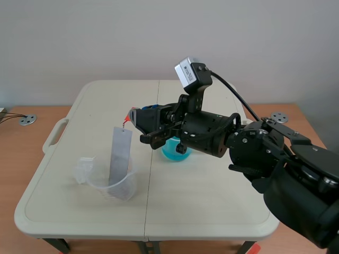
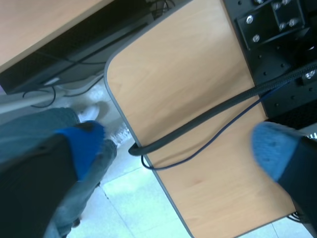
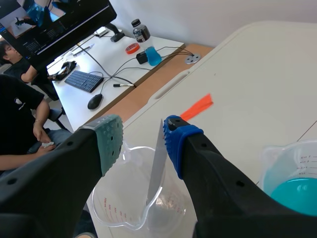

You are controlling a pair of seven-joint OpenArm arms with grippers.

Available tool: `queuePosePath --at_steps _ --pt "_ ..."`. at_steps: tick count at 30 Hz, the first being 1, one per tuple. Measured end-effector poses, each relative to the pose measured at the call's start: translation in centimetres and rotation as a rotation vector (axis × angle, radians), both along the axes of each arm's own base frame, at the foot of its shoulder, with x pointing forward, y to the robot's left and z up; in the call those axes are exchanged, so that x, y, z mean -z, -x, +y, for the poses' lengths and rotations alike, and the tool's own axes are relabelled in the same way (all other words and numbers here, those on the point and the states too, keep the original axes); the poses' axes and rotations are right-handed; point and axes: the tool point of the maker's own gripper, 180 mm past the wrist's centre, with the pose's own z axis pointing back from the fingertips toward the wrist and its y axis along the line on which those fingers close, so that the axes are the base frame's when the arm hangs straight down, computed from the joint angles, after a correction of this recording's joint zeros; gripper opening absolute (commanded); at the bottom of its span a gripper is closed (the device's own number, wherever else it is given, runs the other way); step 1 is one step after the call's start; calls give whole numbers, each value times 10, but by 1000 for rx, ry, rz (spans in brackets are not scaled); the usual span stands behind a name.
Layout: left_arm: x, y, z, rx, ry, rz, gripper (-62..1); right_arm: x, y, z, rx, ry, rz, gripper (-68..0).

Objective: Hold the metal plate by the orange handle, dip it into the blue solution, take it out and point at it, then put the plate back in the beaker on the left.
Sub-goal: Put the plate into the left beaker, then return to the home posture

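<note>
Plain pale wall at the far side, pale folding counter (image 1: 212, 211) in front of it. Metal plate (image 1: 119, 156) stands leaning in the clear beaker (image 1: 114, 185) on the left, with the orange handle (image 1: 127, 117) at its top. Blue solution (image 1: 170, 152) sits in its own beaker to the right, mostly hidden under the arm. Right tool (image 1: 144, 126) is up at the handle end, released. Its wrist view has the plate's top edge between the fingers, just beside the blue pad (image 3: 178, 144); the grey-green pad (image 3: 110, 139) is well clear. Can't tell if the blue pad touches. Reads to me as the pick, though it could equally be the put-back. If it's the pick, the fingertips are up at the handle with the orange part behind the blue finger, so I'd nudge over onto the orange part before closing. Centre the plate between the pads so the squeeze doesn't shove it sideways and tip the light beaker. Then lift straight up until the bottom edge clears the rim before going right. Left tool (image 2: 176, 146) hangs over a wood desk edge, released, holding nothing.
</note>
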Motion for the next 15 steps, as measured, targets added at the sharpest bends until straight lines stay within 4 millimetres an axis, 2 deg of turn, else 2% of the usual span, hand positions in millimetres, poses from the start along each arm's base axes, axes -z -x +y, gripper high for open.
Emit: queuePosePath --at_steps 11,15 --pt "0 0 0 -1 0 1 14 -1 -1 -1 4 -1 -1 -65" --pt "0 0 0 0 1 1 14 -2 -2 -2 9 -13 -2 -11"
